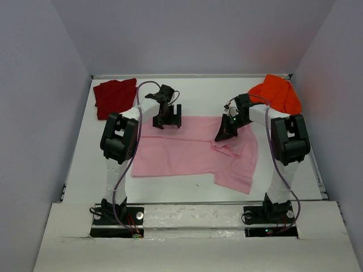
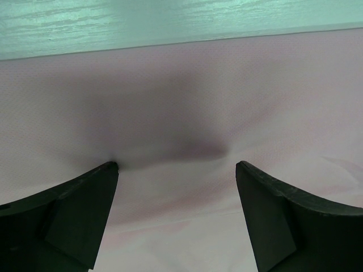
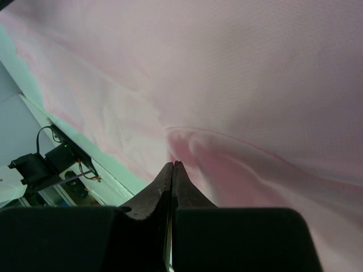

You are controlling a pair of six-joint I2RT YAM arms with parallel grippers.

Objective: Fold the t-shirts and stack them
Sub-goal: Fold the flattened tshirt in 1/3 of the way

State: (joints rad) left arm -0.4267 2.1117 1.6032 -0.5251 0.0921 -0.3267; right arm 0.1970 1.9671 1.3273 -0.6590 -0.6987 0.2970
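From above, your pink shirt (image 1: 187,153) lies spread mid-counter (image 1: 85,164), with the dark red shirt (image 1: 115,96) far left and the orange shirt (image 1: 278,93) far right. Left wrist: your left fingers (image 2: 68,215) gape wide and empty over pink cloth. Right wrist: your right fingers (image 3: 150,195) are pressed together, tips at a pink fold.

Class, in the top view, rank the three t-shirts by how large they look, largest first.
Pink t-shirt, spread out: largest.
Dark red t-shirt and orange t-shirt: both bundled, about alike, so unranked.
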